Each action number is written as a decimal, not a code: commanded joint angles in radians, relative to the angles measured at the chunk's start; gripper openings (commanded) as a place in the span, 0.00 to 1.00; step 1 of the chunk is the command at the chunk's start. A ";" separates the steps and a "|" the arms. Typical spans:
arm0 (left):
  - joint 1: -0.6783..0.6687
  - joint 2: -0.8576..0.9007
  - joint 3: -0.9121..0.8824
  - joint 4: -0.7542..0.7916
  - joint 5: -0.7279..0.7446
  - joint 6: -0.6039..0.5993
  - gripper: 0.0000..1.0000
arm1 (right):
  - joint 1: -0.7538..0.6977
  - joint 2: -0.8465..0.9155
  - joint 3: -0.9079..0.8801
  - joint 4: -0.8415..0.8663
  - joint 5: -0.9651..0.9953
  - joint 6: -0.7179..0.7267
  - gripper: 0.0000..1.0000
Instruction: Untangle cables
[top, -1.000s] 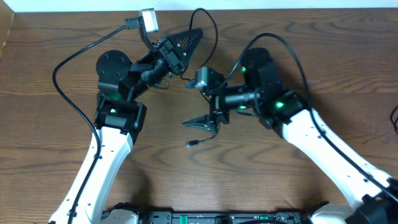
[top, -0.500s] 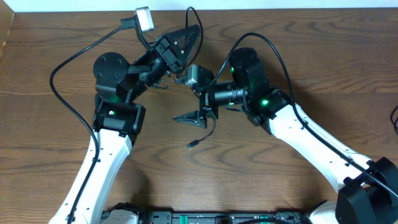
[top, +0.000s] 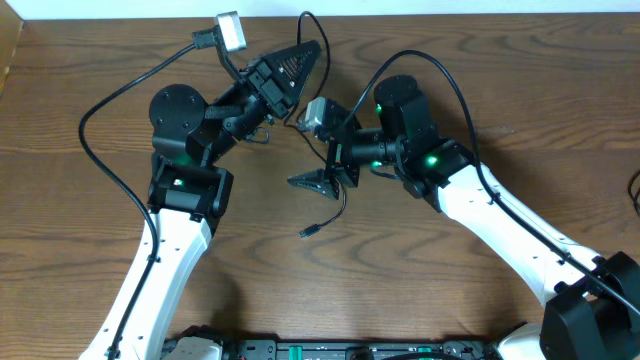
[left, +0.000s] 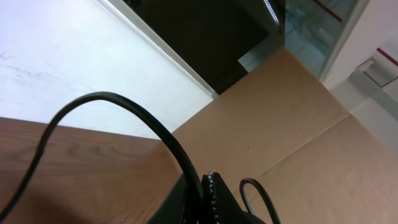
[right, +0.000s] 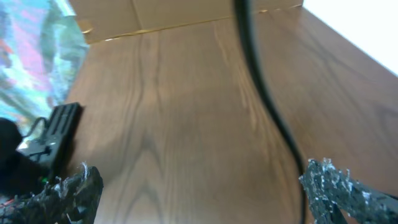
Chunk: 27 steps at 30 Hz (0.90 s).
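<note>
The left gripper (top: 318, 50) is seen near the far edge of the wooden table (top: 400, 290), pointed up and to the right, with its 2 fingers pressed together. In the left wrist view the left gripper (left: 208, 190) is shown closed, and a looped cord (left: 99, 95), thin and black, is seen arcing over the wood and running down into the closed tips, where it appears to be pinched; a cardboard box (left: 280, 124) is visible behind it. From overhead the looped cord (top: 308, 14) is seen rising in 1 small loop just above the fingertips. The right gripper (top: 315, 183) is held well above the middle of the table, pointed left, well apart from the left one. Its 2 fingers are spread wide in the right wrist view (right: 199, 193), and nothing is gripped. A hanging cord (right: 258, 87), also thin and black, is seen crossing the gap, nearer the right-hand fingertip (right: 336, 186). From overhead the hanging cord (top: 342, 210) is shown curving down from under this gripper, and its plug end (top: 307, 231) is laid on the wood. Whether both lengths belong to 1 cord cannot be told.
</note>
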<state>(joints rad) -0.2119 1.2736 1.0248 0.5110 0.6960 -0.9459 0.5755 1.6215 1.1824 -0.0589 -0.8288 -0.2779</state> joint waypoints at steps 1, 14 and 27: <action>0.003 -0.017 0.002 0.006 -0.008 -0.010 0.08 | -0.002 0.000 -0.002 0.031 0.047 -0.019 0.99; 0.003 -0.021 0.002 0.027 -0.005 -0.089 0.08 | 0.003 0.002 -0.002 0.126 0.079 0.005 0.97; -0.002 -0.027 0.002 0.082 -0.010 -0.129 0.09 | 0.041 0.069 -0.002 0.229 0.089 0.076 0.57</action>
<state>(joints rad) -0.2123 1.2732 1.0248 0.5819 0.6956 -1.0698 0.6128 1.6596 1.1824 0.1719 -0.7399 -0.2337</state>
